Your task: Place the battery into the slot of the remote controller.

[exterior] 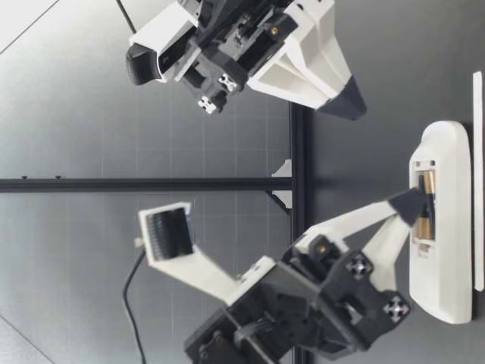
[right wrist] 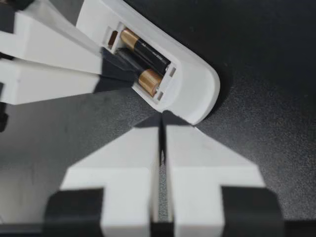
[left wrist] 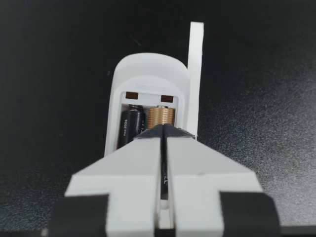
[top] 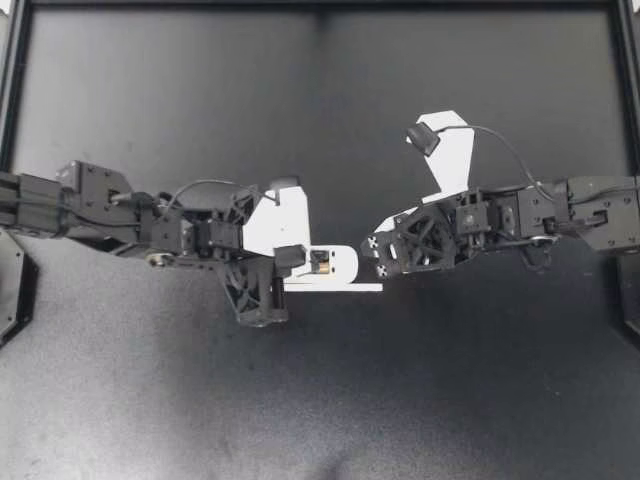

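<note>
Gold-capped cylindrical battery (left wrist: 160, 116) rests in white plastic remote (top: 342, 266); clenched left gripper (top: 296, 260), at nine o'clock, should press squarely; right gripper (top: 376, 258) clenched, empty.

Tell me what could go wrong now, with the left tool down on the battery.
1. My left tool, shut, bears on the gold battery; a skewed push could pop it out of the remote.
2. My right tool hangs shut above the remote, not touching it, so the remote may slide into the white strip beside it.
</note>
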You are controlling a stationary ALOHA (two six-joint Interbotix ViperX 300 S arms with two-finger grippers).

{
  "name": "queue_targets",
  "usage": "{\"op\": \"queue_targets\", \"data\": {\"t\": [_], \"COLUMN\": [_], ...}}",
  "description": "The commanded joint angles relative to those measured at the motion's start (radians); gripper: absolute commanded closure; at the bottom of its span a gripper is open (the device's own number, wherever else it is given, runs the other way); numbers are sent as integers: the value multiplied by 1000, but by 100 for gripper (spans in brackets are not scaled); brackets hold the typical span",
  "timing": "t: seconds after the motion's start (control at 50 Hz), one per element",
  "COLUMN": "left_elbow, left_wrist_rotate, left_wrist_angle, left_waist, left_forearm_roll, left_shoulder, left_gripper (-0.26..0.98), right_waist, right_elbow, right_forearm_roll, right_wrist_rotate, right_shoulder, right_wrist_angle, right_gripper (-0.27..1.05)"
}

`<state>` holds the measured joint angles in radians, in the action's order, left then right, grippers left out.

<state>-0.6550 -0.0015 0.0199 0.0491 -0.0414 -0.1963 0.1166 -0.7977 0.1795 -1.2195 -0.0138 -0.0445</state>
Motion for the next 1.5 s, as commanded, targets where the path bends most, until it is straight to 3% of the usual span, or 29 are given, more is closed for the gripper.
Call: {"op": "queue_targets", "data": {"t": [0.0,0.38,0.74,0.84,1.2,1.48], "left_elbow": [26,32,-21,-55,-170,-184], "left_wrist_rotate": [3,-6,-6,-6,-6,-6], "left_wrist_angle": [2,3,-23,-55,-179,-187], "left_waist": [3,3,0,-3,-5,-8], "left_forearm_roll": [-2,-3,-6,-6,-34,-35], "left_shoulder": [2,-17,209,272,396,410], "left_gripper": [90,90,90,90,90,90], "right_waist": [8,8,6,6,0,0], "right_elbow": [9,5,5,-3,-3,-6], "right_forearm_roll": [8,60,517,601,609,609], "right_wrist_rotate": [3,11,186,256,402,422], "right_shoulder": [-21,-37,-213,-242,-227,-212], "right_wrist_angle": [6,23,21,23,103,123], "right_gripper": [91,91,91,91,91,91]}}
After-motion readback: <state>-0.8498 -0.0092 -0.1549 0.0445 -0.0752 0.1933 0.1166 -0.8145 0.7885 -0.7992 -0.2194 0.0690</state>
